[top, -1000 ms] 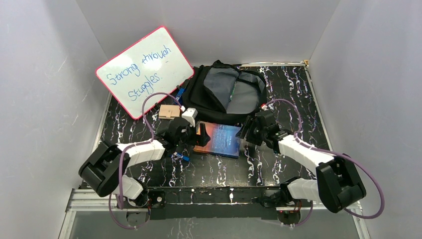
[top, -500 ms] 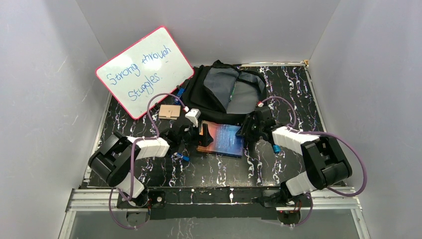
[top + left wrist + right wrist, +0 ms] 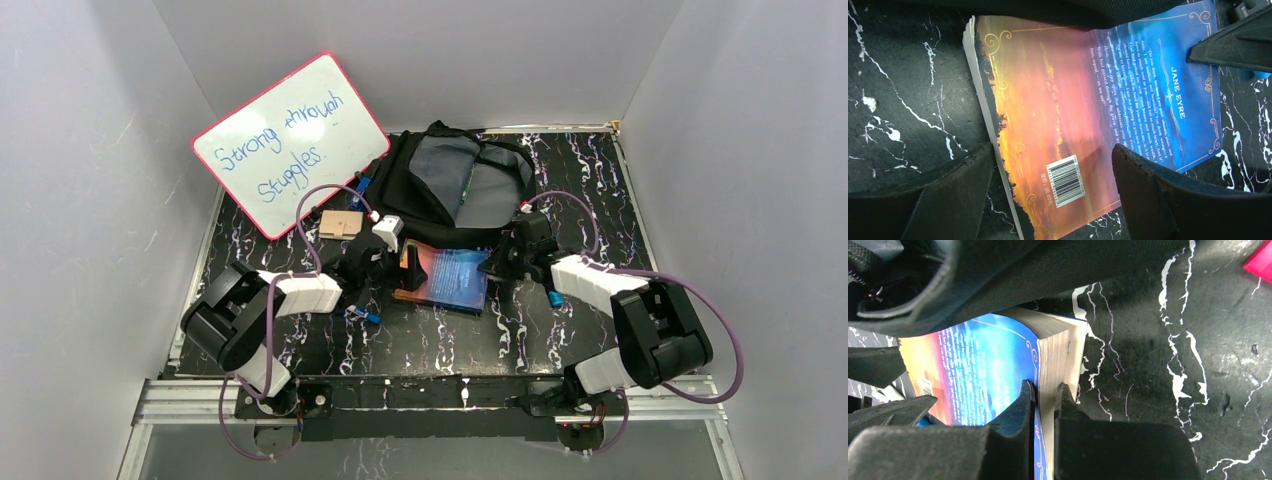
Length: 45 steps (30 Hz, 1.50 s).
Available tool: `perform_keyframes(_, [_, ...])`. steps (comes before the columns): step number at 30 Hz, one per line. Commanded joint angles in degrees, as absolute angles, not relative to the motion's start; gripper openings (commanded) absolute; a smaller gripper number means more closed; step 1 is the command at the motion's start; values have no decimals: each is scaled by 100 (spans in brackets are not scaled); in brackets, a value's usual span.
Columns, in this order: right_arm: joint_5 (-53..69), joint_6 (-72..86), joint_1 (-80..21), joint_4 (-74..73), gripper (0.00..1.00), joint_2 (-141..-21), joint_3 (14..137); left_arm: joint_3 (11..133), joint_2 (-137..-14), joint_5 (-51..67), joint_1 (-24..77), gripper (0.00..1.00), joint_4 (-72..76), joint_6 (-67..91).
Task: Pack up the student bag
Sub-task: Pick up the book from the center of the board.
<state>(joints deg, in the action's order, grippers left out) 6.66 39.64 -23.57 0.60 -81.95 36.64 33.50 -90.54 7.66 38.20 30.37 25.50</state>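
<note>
Currently: the student bag (image 3: 452, 170) lies at the far middle of the table (image 3: 590, 200), mouth open upward, grey lining showing; a thin coloured strip shows inside, too small to identify. The book (image 3: 452, 282), a paperback with its back cover up, lies on the table just in front of the bag; both wrist views show its far edge under the bag's near fabric lip, touching or nearly so, but the body of the book is outside the opening. The right gripper (image 3: 1044, 390) is clamped on the right-hand corner of the book, one finger on the cover, the other against the page block. The left gripper (image 3: 1050, 157) is spread wide across the opposite edge; one finger sits over the bare table beside the pages, the other above the cover near the barcode; no pinch visible there. Judged progress: bag opened, book brought to the mouth, insertion not yet done; the book looks to be the item in hand. Remaining, by my reading: lift or slide the book past the lip into the lining, then release. A whiteboard (image 3: 290, 140) leans at the far left and a small tan wallet or notebook sits left of the bag; cannot tell whether either is meant for packing.
</note>
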Motion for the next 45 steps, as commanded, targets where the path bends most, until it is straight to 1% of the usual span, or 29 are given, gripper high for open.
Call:
perform_keyframes(1, [937, 3978, -2520, 11, 0, -7795, 3867, 3457, -8598, 641, 3961, 85, 2889, 2450])
perform_keyframes(4, [904, 3965, -2514, -268, 0, -7620, 3947, 3309, -7827, 150, 3964, 87, 2881, 2194])
perform_keyframes(9, [874, 3944, -2514, -523, 0, -7339, 4010, 3325, -6976, 132, 3972, 87, 2417, 1550])
perform_keyframes(11, [840, 3930, -2516, -586, 0, -7259, 4005, 3225, -6744, 558, 3999, 87, 2433, 1197])
perform_keyframes(12, [836, 3929, -2514, -620, 0, -7222, 4006, 3098, -6636, 960, 4047, 87, 2545, 899])
perform_keyframes(14, [822, 3944, -2516, -658, 0, -7156, 4008, 2754, -6383, 1648, 4360, 87, 2860, -81])
perform_keyframes(17, [830, 3970, -2515, -715, 0, -7071, 4036, 2488, -6216, 1867, 4987, 88, 2880, -1367])
perform_keyframes(21, [921, 4010, -2514, -810, 0, -7012, 4159, 2483, -6408, 1701, 5493, 86, 2565, -2416])
perform_keyframes(23, [980, 4016, -2518, -881, 0, -7001, 4263, 2431, -6565, 1261, 5835, 86, 2618, -3076])
perform_keyframes(26, [1022, 4017, -2515, -961, 0, -6996, 4347, 2318, -6927, 589, 6211, 86, 3023, -3588])
perform_keyframes(34, [1132, 4097, -2515, -1035, 0, -6953, 4392, 2364, -7939, -871, 6829, 86, 3966, -4415])
perform_keyframes(45, [1372, 4315, -2515, -1109, 0, -6919, 4595, 2449, -9335, -2058, 7187, 85, 5583, -5156])
